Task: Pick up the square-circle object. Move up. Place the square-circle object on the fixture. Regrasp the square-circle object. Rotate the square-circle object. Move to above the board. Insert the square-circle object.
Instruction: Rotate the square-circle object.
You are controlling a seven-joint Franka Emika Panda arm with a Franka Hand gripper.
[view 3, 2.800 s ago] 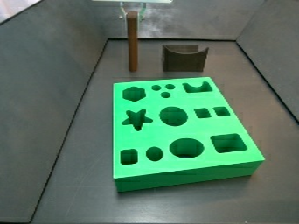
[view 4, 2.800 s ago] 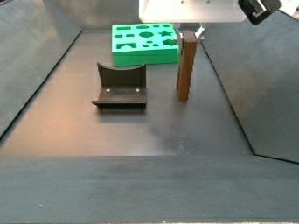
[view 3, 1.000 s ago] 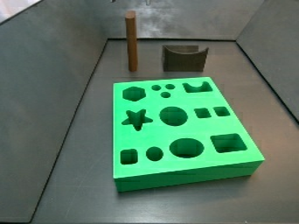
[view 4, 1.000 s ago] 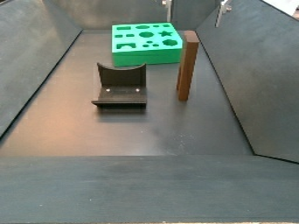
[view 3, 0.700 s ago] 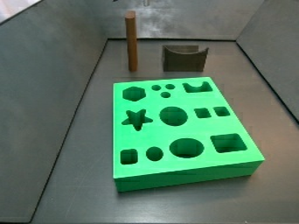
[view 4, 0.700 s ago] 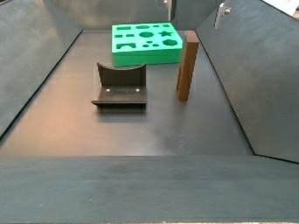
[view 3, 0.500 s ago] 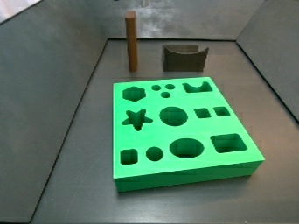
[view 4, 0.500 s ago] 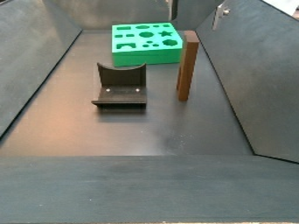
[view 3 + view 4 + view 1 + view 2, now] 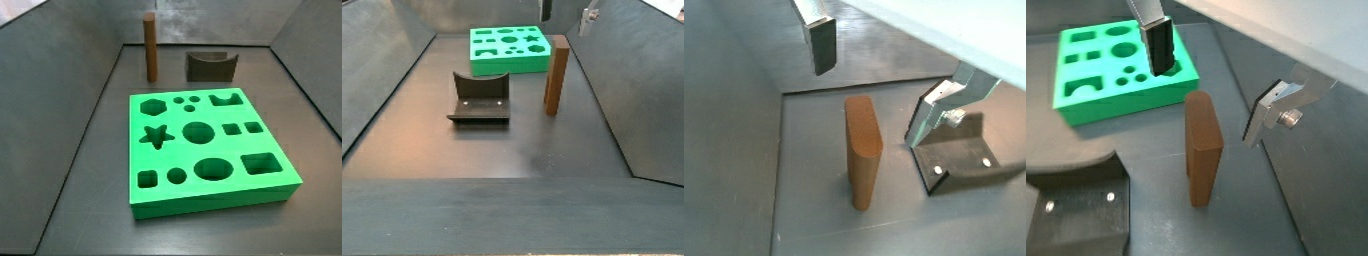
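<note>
Going up since a moment ago, the gripper [image 9: 885, 85] is now almost out of both side views, with only bits of both fingers [image 9: 591, 14] showing at the top edge. In both wrist views its jaws are spread wide apart and are holding nothing. They are hanging above the brown block [image 9: 863, 160], not touching it. One brown block [image 9: 151, 48] is standing upright on the dark floor [image 9: 516, 150], in the same spot as before. One dark fixture [image 9: 480, 100] is sitting near it, apart from it. One green board [image 9: 209, 148] with many shaped holes is lying flat, well apart from the gripper.
</note>
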